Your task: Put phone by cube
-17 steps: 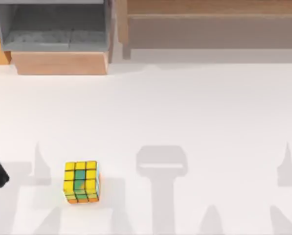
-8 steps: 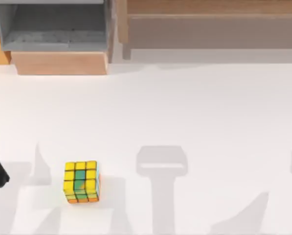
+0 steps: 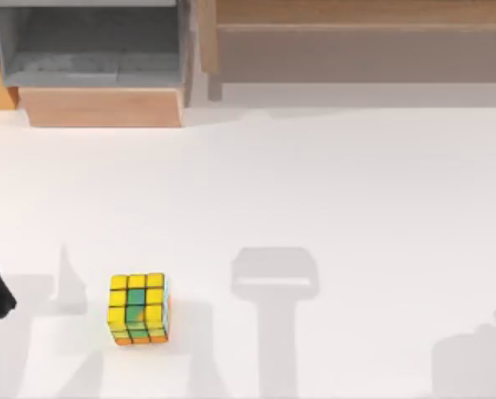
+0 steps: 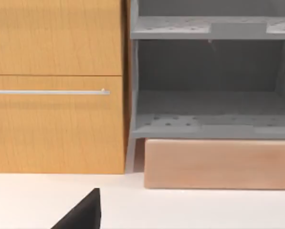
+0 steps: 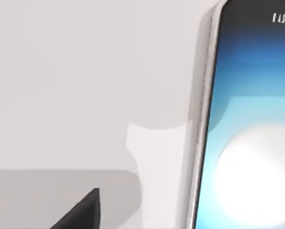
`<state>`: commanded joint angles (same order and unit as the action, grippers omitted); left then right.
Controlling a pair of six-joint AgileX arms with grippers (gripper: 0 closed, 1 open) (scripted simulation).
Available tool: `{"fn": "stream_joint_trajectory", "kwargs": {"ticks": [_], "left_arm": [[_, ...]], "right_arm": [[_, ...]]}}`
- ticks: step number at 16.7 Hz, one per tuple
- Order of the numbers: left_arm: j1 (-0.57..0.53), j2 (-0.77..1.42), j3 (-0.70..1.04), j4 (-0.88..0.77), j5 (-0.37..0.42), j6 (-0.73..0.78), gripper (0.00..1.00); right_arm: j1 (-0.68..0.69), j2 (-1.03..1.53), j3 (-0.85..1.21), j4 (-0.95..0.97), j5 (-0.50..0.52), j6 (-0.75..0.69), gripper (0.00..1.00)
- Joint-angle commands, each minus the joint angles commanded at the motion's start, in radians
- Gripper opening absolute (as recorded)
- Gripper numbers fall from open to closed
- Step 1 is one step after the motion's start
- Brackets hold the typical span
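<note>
Lying flat on table (image 3: 331, 191): phone (image 5: 249, 124), top lettering unreadable; cube (image 3: 137, 308) front-left; finger state unclear.

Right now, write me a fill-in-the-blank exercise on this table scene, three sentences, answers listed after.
1. The small puzzle cube with black grid lines shows a top face mostly ____ with green squares.
2. In the top view, the cube sits toward the white table's ____ side.
3. The slim black-bezelled phone lies with its blue-to-white screen facing ____, close under the right wrist camera.

Missing words: yellow; left; up
</note>
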<state>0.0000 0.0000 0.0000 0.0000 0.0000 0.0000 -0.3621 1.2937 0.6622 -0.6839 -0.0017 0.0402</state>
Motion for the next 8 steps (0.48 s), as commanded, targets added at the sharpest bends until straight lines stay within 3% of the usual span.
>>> {"fn": "stream_joint_trajectory", "kwargs": {"ticks": [8], "left_arm": [[0.0,0.0,0.0,0.0,0.0,0.0,1.0]], "right_arm": [[-0.083,0.272,0.161,-0.145,0.0,0.009,1.0]]}}
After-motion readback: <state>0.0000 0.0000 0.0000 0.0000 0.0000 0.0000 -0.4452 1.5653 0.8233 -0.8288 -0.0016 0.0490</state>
